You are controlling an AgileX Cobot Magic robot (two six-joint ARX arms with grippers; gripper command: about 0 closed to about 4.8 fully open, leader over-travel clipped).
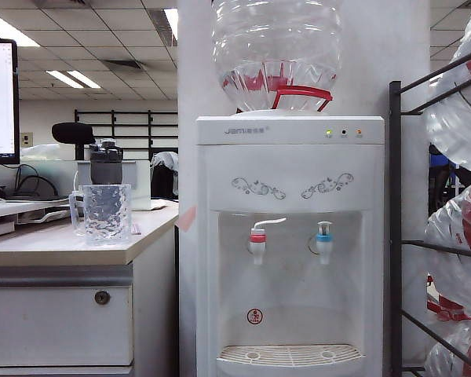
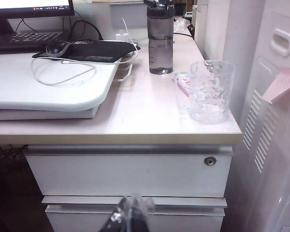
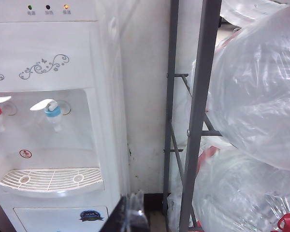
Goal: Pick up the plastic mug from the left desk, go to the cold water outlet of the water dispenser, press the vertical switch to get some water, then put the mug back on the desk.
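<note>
The clear rippled plastic mug [image 1: 106, 214] [image 2: 210, 92] stands upright near the right front corner of the beige left desk [image 1: 63, 250] [image 2: 135, 126], handle toward the desk's middle. The white water dispenser [image 1: 290, 153] [image 3: 43, 43] stands right of the desk. Its cold water outlet [image 1: 323, 242] [image 3: 53, 113] has a blue collar and a short vertical switch [image 1: 323, 227] [image 3: 52, 104] on top. My left gripper [image 2: 130, 215] is shut and empty, raised in front of the desk, higher than the mug. My right gripper [image 3: 133, 212] is shut and empty, raised in front of the dispenser's right side. Neither gripper shows in the exterior view.
A dark grey bottle [image 2: 160, 41] stands behind the mug. A red-collared tap with a curved lever [image 1: 257, 239] sits left of the blue one, above the slotted drip tray [image 1: 290, 355]. A metal rack of big water bottles [image 3: 198, 121] stands right of the dispenser. A monitor, keyboard, mouse [image 2: 57, 47] and cable lie on the desk's left.
</note>
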